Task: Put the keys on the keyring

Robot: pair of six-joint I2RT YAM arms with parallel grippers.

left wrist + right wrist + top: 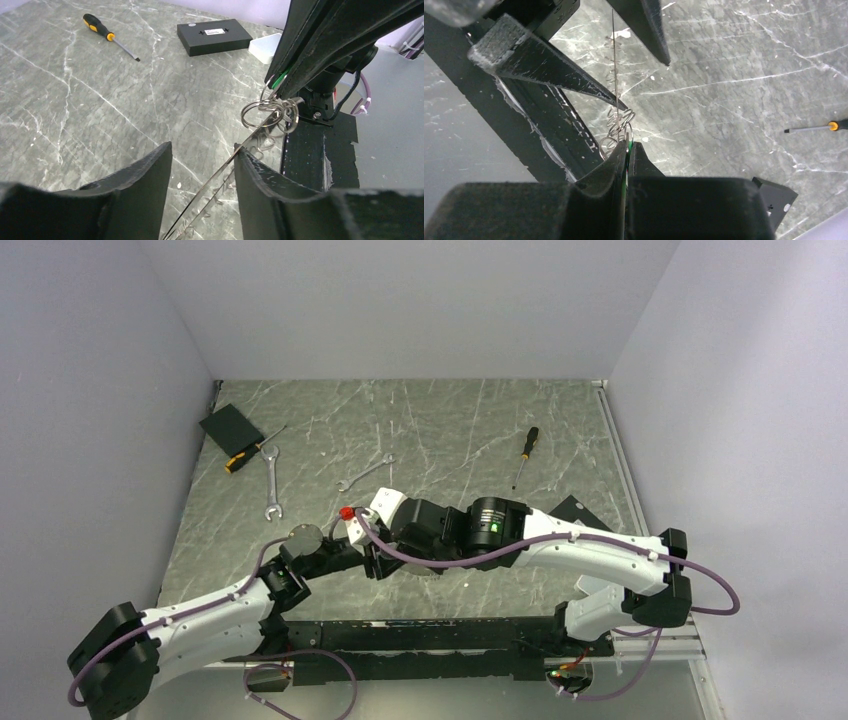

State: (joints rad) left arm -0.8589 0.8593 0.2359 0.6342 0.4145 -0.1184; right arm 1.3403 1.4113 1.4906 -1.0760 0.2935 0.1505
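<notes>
Keyring [267,112] coils hang by the worktop's near edge from the right gripper [628,146], clenched on the green key [626,170]. The left gripper [202,147] gapes around a thin silvery strip [220,175]. Wrenches [272,485], screwdrivers [525,455] and a black box [230,427] lie toward the far edge, well apart.

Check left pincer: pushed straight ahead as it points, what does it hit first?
Likely the wire rings hanging at the right pincer, which pinches the green key; depth is uncertain.
</notes>
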